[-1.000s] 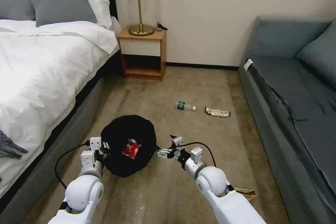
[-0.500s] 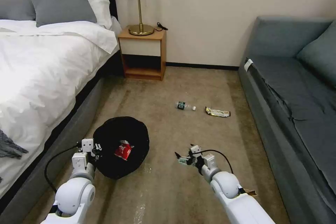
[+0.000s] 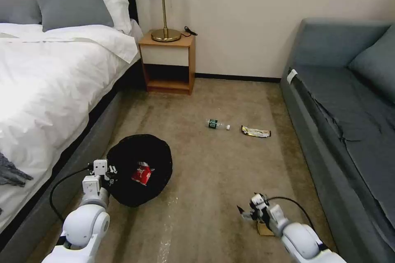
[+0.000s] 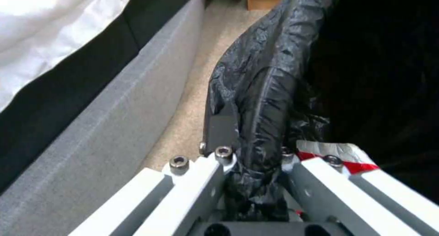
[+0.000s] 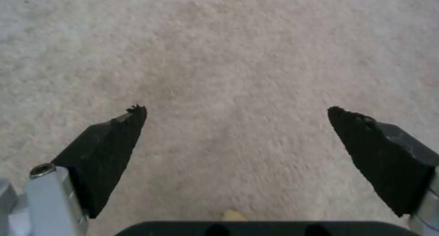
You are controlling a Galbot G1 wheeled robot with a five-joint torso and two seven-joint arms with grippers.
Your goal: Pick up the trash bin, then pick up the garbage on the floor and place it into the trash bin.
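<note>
The left tool is shut tight on the rim of the bin, pinching the black bag between its fingers. The bin sits near the floor beside the bed, on the robot's left. So the first job, picking up the bin, looks done or close to done.

One red packet is inside the bin. That is one piece of trash put away.

Three pieces are left on the floor. One small bottle with a green label lies out in the middle of the floor. One shiny wrapper lies just beside it, nearer the sofa. One brown paper bag lies close to the robot, on its right, and the right arm partly hides it.

The right tool is low over the floor, right by the brown bag. Its two black fingers are spread wide, and there is nothing between them but carpet. I think it is going for the brown bag, but it has not got hold of it yet.

So the count is one bin, four bits of trash, one in and three to go. About a quarter of the picking up looks done.
</note>
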